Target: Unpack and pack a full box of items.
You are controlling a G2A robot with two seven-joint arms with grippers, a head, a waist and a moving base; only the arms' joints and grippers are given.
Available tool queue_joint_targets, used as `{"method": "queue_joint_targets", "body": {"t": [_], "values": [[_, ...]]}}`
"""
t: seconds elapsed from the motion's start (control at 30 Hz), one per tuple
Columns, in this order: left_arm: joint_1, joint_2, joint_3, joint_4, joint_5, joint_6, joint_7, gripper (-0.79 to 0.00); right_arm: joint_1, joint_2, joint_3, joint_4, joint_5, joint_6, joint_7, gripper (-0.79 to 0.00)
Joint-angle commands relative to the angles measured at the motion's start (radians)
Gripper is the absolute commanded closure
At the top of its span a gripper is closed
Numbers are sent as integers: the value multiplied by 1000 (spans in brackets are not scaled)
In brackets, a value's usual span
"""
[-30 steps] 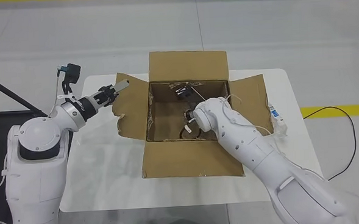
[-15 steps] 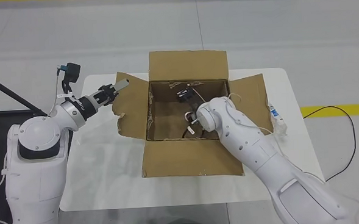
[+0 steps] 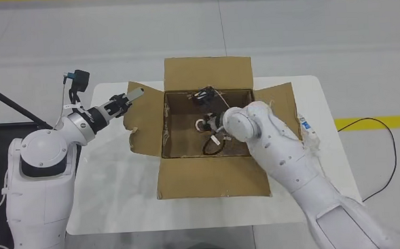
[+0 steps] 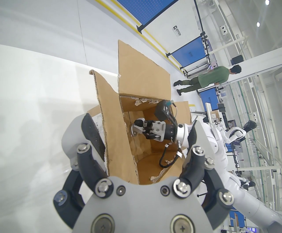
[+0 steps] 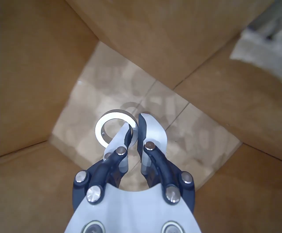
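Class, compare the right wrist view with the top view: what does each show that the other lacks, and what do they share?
Right wrist view: the right hand pinches the metal ring by its wall, one finger through it, above the floor of the cardboard box. Top view: the left hand at the box's left flap, the white table, a small white packet near its right edge. Both: the open box with the right hand inside.

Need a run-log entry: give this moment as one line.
right hand: shut on metal ring, inside cardboard box | left hand: open, fingers either side of left flap
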Motion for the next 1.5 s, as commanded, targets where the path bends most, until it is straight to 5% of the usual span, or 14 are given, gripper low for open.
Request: {"method": "queue_joint_targets", "body": {"t": [0.0, 0.23, 0.67, 1.13, 1.47], "values": [[0, 0, 0, 0, 0, 0, 0, -785, -36, 16, 44, -95, 11, -28, 18, 0], [0, 0, 0, 0, 0, 0, 0, -785, -209, 82, 238, -525, -8, -56, 142, 0], [0, 0, 0, 0, 0, 0, 0, -785, -518, 161, 663, -1221, -226, 51, 444, 0], [0, 0, 0, 0, 0, 0, 0, -785, -772, 189, 987, -1222, -347, 111, 558, 0], [0, 0, 0, 0, 0, 0, 0, -785, -1041, 183, 1012, -1203, -442, 230, 519, 0]]}}
